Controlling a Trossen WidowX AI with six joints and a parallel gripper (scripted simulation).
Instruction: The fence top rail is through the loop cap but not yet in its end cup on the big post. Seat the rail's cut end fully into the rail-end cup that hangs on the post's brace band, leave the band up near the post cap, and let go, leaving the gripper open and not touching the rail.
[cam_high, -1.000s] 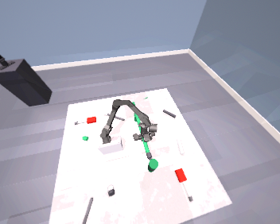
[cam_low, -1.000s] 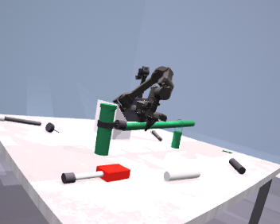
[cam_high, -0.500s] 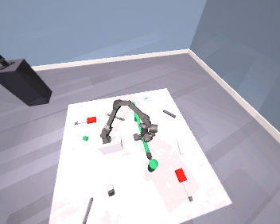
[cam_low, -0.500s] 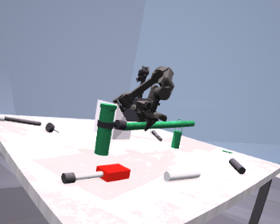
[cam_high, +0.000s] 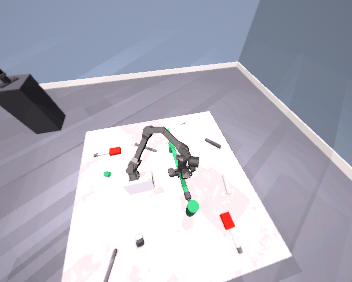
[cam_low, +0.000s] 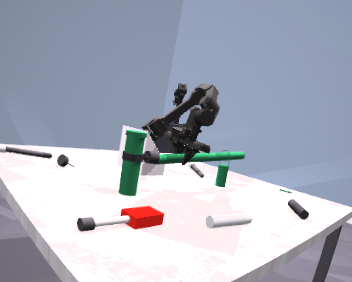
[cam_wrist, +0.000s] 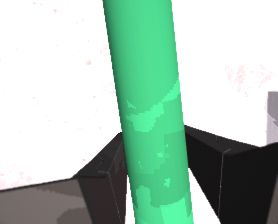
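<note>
The green rail (cam_high: 184, 185) (cam_low: 172, 158) (cam_wrist: 145, 60) is nearly level above the table. My gripper (cam_high: 181, 172) (cam_low: 192, 154) (cam_wrist: 154, 145) is shut on it partway along, one finger on each side. The rail's near end meets the mouth of the dark rail-end cup (cam_high: 188, 195) (cam_low: 151, 157); how deep it sits inside cannot be told. The cup hangs on the dark brace band (cam_low: 131, 156), which is around the upper part of the upright green big post (cam_high: 192, 208) (cam_low: 130, 177), below its cap. The rail's far part passes over the short green post (cam_low: 222, 176), at its thin loop.
A red block with a white rod (cam_high: 227, 220) (cam_low: 142, 217) lies in front of the big post. A white cylinder (cam_high: 226, 184) (cam_low: 229, 220) and a dark cylinder (cam_high: 213, 143) (cam_low: 298, 209) lie at the side. Another red block (cam_high: 115, 151) lies beyond the arm's base.
</note>
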